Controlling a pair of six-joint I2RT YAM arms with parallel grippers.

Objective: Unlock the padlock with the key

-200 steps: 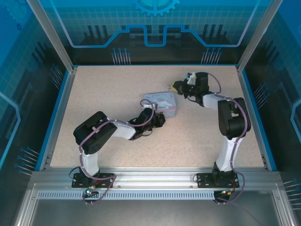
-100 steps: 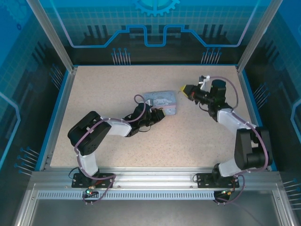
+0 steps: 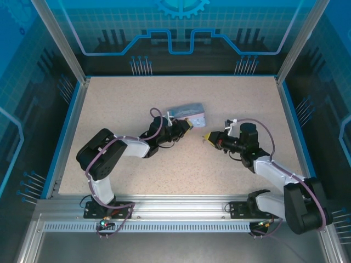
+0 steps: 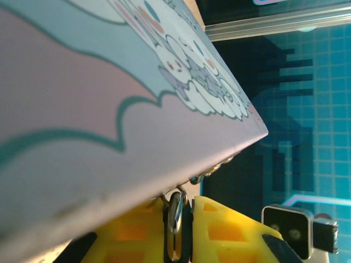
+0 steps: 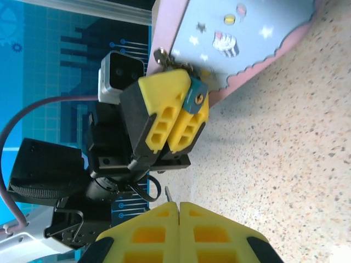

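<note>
— Speckled beige surface, blue panels all round. What sits on it?

— One pale tin box with cartoon pictures, near the middle. It looks tipped up on an edge.

— And the padlock?

— The padlock hangs at the box's edge, its small body with a brassy keyhole facing the right wrist camera. The left pincer is pinching it between its yellow tips, and a metal loop shows in the gap on its own camera.

— The key?

— The key is a thin sliver of metal poking out of the right pincer, whose tips are pressed together on it.

— Do they touch?

— No. The key's tip points toward the padlock but stands apart from it, well above the surface in front of the box's right end.
</note>
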